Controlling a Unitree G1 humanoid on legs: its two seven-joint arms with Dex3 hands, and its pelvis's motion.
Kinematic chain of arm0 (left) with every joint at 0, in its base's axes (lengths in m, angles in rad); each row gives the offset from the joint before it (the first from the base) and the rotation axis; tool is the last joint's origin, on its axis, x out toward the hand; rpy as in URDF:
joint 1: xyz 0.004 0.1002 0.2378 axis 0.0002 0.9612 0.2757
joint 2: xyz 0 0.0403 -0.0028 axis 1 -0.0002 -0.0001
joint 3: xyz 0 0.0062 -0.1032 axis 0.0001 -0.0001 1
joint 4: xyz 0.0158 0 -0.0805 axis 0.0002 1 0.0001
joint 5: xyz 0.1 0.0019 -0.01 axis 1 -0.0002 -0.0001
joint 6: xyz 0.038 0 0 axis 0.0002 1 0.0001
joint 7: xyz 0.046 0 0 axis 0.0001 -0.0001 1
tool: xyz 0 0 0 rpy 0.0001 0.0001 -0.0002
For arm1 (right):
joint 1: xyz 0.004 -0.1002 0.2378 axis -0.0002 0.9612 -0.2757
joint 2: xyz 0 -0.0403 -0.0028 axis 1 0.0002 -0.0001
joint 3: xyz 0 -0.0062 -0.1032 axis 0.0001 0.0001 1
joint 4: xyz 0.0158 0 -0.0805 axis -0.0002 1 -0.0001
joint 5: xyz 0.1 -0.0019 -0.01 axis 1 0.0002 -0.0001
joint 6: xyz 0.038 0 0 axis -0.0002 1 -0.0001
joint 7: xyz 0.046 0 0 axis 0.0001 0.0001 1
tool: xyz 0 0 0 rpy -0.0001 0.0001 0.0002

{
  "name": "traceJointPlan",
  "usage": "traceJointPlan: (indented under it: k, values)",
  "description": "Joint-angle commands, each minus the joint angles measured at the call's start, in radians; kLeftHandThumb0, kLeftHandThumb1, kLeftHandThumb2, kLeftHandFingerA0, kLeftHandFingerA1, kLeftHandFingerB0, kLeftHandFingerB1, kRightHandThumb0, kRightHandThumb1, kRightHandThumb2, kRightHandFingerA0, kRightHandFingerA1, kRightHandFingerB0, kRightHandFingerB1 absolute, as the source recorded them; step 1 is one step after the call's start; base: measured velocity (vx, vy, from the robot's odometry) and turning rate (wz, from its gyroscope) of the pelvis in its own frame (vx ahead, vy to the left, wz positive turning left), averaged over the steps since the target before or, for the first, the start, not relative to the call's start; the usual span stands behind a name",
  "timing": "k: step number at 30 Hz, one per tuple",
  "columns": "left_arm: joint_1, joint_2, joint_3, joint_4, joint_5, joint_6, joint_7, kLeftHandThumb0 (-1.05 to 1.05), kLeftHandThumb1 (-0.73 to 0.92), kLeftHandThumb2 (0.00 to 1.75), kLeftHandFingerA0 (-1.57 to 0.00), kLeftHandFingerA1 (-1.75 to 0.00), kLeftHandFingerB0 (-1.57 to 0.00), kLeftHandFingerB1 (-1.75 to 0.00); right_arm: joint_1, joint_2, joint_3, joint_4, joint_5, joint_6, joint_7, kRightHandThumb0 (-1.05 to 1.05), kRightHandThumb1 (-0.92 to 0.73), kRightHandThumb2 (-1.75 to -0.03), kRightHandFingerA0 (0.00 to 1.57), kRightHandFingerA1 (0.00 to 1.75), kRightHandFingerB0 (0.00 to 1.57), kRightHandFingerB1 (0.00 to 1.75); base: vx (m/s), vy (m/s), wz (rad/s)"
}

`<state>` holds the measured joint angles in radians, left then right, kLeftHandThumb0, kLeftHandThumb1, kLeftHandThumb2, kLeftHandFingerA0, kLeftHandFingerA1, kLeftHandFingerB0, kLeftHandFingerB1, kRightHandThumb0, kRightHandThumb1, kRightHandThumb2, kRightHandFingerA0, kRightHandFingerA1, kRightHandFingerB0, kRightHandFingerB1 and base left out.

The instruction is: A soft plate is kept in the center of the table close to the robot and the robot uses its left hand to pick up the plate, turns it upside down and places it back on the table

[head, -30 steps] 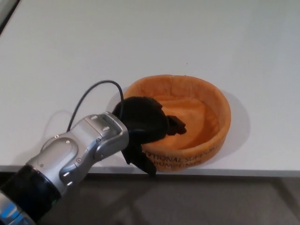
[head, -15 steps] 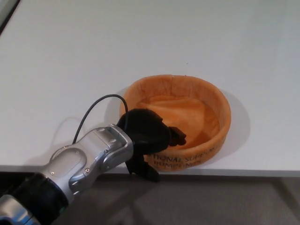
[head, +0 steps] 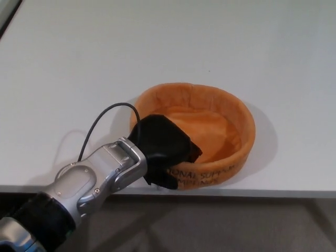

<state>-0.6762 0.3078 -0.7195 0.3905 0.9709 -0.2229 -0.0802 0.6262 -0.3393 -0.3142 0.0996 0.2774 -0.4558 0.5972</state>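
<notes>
Lettering "ONAL SUPPORT" marks the orange plate (head: 231,113), its near rim clamped by the left hand (head: 164,149).

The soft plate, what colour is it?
Orange, with dark lettering on its outer wall, seen in the head view: soft plate.

We see matte black left hand (head: 164,151), blocky, thick-fingered. Behind it, silver-grey metallic wrist housing (head: 100,176), rounded casing panels with visible seams, small dark screws on side, circular joint cover. Thin black cable (head: 102,122) loops in arc from wrist toward hand. Lower down, black forearm sleeve (head: 42,223); at frame's corner we note blue-tinted silver segment (head: 11,240).
</notes>
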Motion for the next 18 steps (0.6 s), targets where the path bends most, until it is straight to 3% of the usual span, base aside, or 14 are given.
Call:
traceJointPlan:
  k: [1,12,16,17,18]
  values:
    - [-0.019,0.021,-0.01,0.002,0.065,-0.01,0.064,-0.54,0.57,0.65,-0.95,-1.75,-0.81,-1.62,0.005,-0.009,-0.003,0.004,-0.005,-0.006,0.0,-0.76,-0.91,-0.76,0.23,0.39,0.06,0.21,0.0,0.0,0.0]
    - [-0.024,0.024,0.006,0.004,0.05,-0.023,0.053,-0.46,0.58,0.58,-0.95,-1.75,-0.81,-1.61,0.002,-0.016,-0.002,0.008,-0.013,-0.006,0.001,-0.74,-0.92,-0.75,0.25,0.4,0.06,0.21,0.0,0.0,0.0]
    - [-0.009,0.013,0.025,-0.031,0.021,0.006,-0.019,-0.41,0.6,0.58,-0.93,-1.75,-0.76,-1.62,0.001,-0.019,0.0,0.006,-0.011,-0.001,0.007,-0.75,-0.92,-0.76,0.23,0.4,0.05,0.21,0.0,0.0,0.0]
    - [0.008,-0.008,0.058,-0.044,-0.059,0.01,-0.077,-0.42,0.4,0.85,-1.22,-1.41,-1.04,-1.3,0.001,-0.019,-0.001,0.007,-0.009,-0.002,0.008,-0.75,-0.92,-0.75,0.24,0.39,0.06,0.22,0.0,0.0,0.0]
    - [0.011,-0.011,0.063,-0.047,-0.067,0.011,-0.085,-0.42,0.4,0.85,-1.22,-1.41,-1.04,-1.3,0.001,-0.019,-0.001,0.007,-0.009,-0.002,0.008,-0.75,-0.92,-0.75,0.24,0.39,0.06,0.22,0.0,0.0,0.0]
